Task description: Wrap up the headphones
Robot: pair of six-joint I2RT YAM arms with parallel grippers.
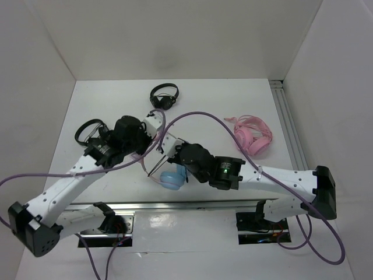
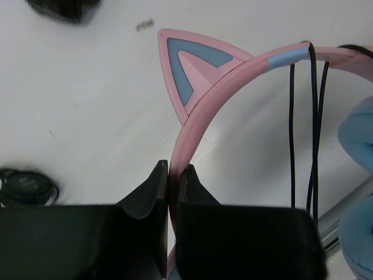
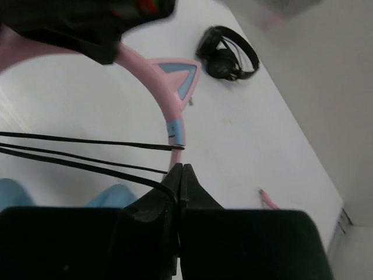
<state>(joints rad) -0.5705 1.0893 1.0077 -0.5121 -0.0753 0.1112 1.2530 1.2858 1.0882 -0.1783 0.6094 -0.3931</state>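
Headphones (image 1: 173,177) near front rail (image 1: 192,205), clamped by left pincer (image 2: 173,168).

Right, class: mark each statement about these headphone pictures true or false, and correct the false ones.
1. The left fingers clamp the pink headband. True.
2. The right fingers are open and hold nothing. False: they are shut on the black cable.
3. The ear cups are light blue. True.
4. The all-pink headphones lie on the left. False: they lie on the right.
5. Strands of the cable hang over the headband. True.
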